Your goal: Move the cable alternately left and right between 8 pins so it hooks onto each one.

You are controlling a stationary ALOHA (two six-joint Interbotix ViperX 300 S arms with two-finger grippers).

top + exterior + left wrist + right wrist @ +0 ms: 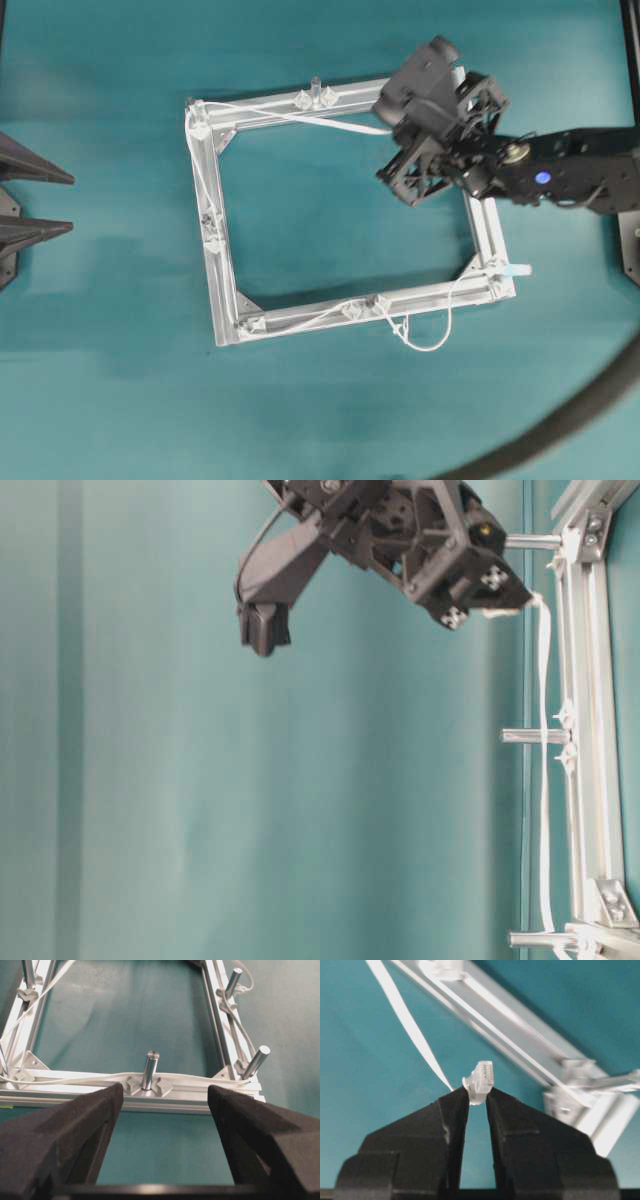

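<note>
Right gripper (pixel 477 1097) clamped on connector plug (pixel 481 1081) of cable (pixel 300 117), plug jutting just past fingertips. Flat white cable runs from plug away toward far rail of frame (pixel 215 290), then along frame's rails past pins (pixel 149 1069). Gripper sits above frame's far right corner. Left gripper (pixel 162 1105) spread wide, holding nothing; 1 upright pin directly ahead between its fingers (pixel 70 1135), cable passing at that pin's base.
</note>
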